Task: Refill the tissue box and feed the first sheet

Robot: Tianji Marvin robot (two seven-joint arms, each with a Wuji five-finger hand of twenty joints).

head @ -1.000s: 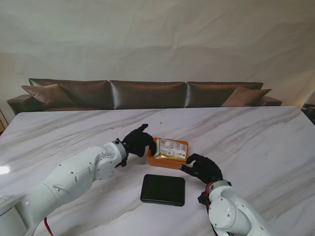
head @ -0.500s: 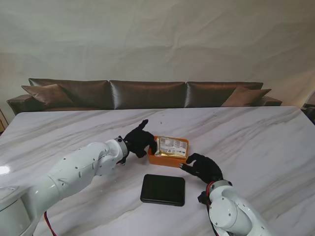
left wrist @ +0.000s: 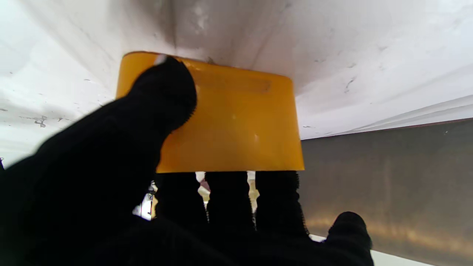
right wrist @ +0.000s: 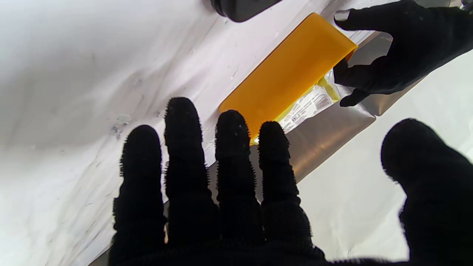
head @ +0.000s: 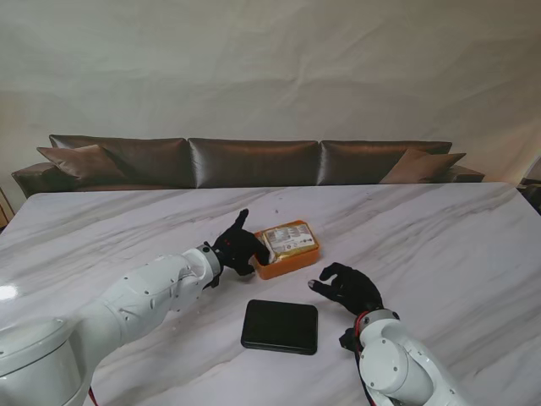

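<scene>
The orange tissue box stands at the table's middle, turned at an angle, with a wrapped tissue pack lying in it. My left hand is closing on the box's left end. In the left wrist view the left hand has its thumb on the box's wall and three fingers hooked over the rim. My right hand is held part open above the table nearer to me, apart from the box. The right wrist view shows the right hand with fingers spread, short of the box and pack.
A flat black lid lies on the marble table nearer to me than the box, between my two arms; the lid also shows in the right wrist view. A brown sofa runs along the table's far edge.
The box has swung round and shifted a little farther from me under my left hand. My right hand, which touched the box's near right corner, is now apart from it.
</scene>
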